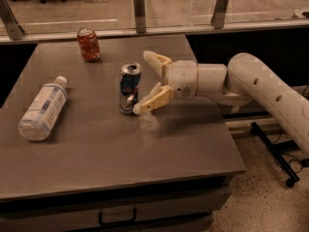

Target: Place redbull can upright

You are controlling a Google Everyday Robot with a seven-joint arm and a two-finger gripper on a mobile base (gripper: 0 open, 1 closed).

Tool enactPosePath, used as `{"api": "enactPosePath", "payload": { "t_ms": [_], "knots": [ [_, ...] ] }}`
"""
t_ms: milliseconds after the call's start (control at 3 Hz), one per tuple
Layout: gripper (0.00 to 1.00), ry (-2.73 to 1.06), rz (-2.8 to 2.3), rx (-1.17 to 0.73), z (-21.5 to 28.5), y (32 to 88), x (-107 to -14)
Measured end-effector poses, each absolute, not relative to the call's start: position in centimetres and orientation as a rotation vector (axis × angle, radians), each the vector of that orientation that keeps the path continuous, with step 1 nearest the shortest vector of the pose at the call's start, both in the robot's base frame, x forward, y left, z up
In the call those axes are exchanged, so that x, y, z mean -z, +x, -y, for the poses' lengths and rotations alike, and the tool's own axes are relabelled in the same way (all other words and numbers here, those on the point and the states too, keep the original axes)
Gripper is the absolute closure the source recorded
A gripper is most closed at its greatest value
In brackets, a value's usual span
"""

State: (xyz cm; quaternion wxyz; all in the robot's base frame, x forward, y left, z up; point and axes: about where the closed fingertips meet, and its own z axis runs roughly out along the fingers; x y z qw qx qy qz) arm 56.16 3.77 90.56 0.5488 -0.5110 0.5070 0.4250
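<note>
The redbull can [129,87], slim, blue and silver with a dented side and silver top, stands upright near the middle of the grey table [87,153]. My gripper [146,82] is just right of the can, open, with one cream finger above and behind the can's top and the other low by its base. The lower fingertip is at or very near the can's foot; the upper one is apart from it. The white arm reaches in from the right.
A short red-orange can [89,44] stands at the table's back left. A clear plastic bottle [42,109] lies on its side at the left. A glass partition with metal posts runs behind the table. The table's right edge drops to a speckled floor.
</note>
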Motion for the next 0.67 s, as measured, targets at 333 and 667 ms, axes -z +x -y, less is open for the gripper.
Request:
{"api": "enactPosePath", "payload": {
  "t_ms": [333, 667],
  "knots": [
    [0.0, -1.203, -1.309, -0.912, 0.66, 56.16, -90.08],
    [0.0, -1.203, -1.309, -0.912, 0.66, 56.16, -90.08]
  ]
}}
